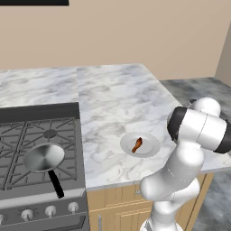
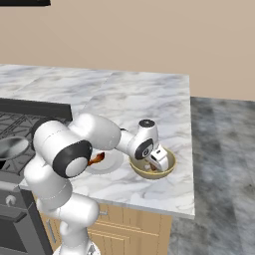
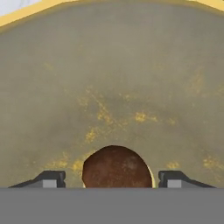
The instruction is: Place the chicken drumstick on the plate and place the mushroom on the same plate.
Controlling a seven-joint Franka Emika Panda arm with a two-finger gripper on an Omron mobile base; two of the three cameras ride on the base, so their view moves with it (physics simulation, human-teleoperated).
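A steel frying pan (image 1: 43,157) with a black handle is seen on the stove (image 1: 27,135) at the left. On the marble counter (image 1: 117,103), near its front edge, the plate (image 1: 149,149) is set, and the chicken drumstick (image 1: 137,145) lies on it. Just right of the plate, toward the counter's front right corner, the tan-yellow bowl (image 2: 169,167) stands. The gripper (image 3: 112,179) is lowered into the bowl, its jaws set apart on either side of the brown mushroom (image 3: 116,168); whether the fingers touch it cannot be told.
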